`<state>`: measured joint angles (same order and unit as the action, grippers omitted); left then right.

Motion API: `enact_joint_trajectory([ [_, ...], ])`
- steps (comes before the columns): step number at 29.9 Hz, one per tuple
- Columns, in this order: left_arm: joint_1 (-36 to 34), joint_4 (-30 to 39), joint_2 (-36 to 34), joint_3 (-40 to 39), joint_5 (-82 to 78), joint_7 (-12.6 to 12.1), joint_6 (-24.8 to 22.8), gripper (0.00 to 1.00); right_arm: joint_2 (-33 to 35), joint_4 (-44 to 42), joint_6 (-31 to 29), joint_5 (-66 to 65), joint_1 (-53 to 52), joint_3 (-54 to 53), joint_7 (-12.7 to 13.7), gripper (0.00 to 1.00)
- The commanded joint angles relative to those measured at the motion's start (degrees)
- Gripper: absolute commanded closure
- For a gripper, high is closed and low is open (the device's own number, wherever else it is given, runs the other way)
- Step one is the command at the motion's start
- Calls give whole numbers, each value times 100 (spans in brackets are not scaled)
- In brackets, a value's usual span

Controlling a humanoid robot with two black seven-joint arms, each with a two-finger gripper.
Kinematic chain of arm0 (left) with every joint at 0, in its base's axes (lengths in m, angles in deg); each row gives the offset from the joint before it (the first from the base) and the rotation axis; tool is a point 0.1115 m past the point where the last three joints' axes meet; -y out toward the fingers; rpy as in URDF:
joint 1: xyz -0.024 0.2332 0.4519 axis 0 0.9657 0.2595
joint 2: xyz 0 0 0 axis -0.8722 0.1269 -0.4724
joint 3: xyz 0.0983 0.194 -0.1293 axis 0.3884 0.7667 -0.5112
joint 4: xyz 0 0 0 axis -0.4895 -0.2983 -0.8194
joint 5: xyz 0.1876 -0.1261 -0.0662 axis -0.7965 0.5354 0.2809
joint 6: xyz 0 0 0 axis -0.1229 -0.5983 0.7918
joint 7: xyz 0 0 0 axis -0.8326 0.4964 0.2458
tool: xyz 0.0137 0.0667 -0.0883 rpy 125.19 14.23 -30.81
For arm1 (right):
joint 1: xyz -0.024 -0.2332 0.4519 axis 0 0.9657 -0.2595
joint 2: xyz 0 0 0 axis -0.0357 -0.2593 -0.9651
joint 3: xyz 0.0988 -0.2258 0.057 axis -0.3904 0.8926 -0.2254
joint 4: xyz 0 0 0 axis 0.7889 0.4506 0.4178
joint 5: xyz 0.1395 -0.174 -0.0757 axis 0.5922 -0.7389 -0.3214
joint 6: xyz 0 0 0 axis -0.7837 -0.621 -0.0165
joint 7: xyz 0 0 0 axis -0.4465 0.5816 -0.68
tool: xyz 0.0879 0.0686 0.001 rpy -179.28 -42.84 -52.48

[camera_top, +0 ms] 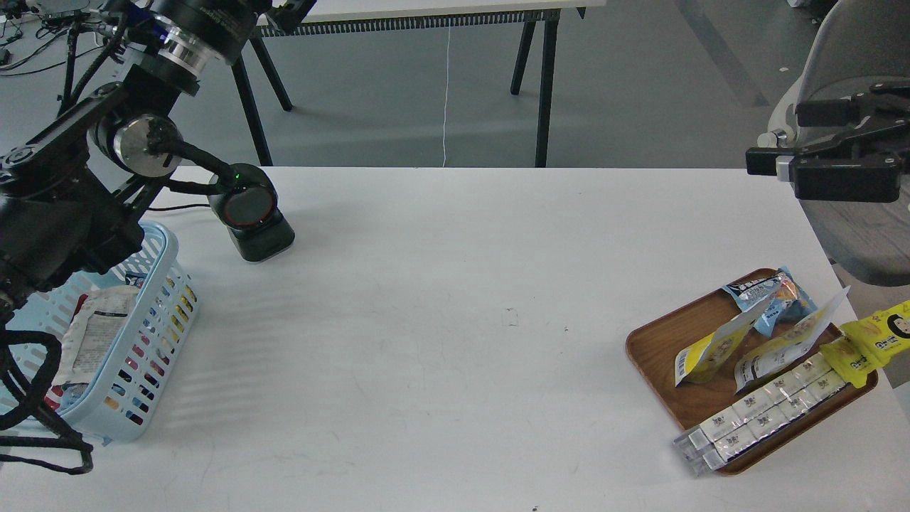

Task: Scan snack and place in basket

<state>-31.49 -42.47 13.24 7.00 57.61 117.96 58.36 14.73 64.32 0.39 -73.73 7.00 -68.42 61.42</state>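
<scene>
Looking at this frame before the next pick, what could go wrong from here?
1. The snack leans against a second yellow pouch and the blue packet on the wooden tray, so a grasp may catch or drag a neighbour.
2. Bright yellow packets and white bars overhang the tray's edge; a nudge might tip them off.

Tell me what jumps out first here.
The wooden tray at the table's right edge, piled with snack packets, including a yellow pouch. At far left, a light blue basket already holds packets, with a black scanner just behind it. The right pincer hovers near the table's far right corner, empty.
</scene>
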Motion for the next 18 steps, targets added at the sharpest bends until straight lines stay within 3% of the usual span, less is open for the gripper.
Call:
enact_joint_trajectory([
  [1, 13, 0, 11, 1, -9, 0, 0, 0, -87, -9, 1, -1039, 141, 121, 1, 1],
  [6, 30, 0, -7, 10, -9, 0, 0, 0, -183, -394, 1, -1262, 397, 183, 1, 1],
  [18, 22, 79, 133, -26, -9, 0, 0, 0, -1905, -4488, 1, -701, 326, -643, 1, 1],
])
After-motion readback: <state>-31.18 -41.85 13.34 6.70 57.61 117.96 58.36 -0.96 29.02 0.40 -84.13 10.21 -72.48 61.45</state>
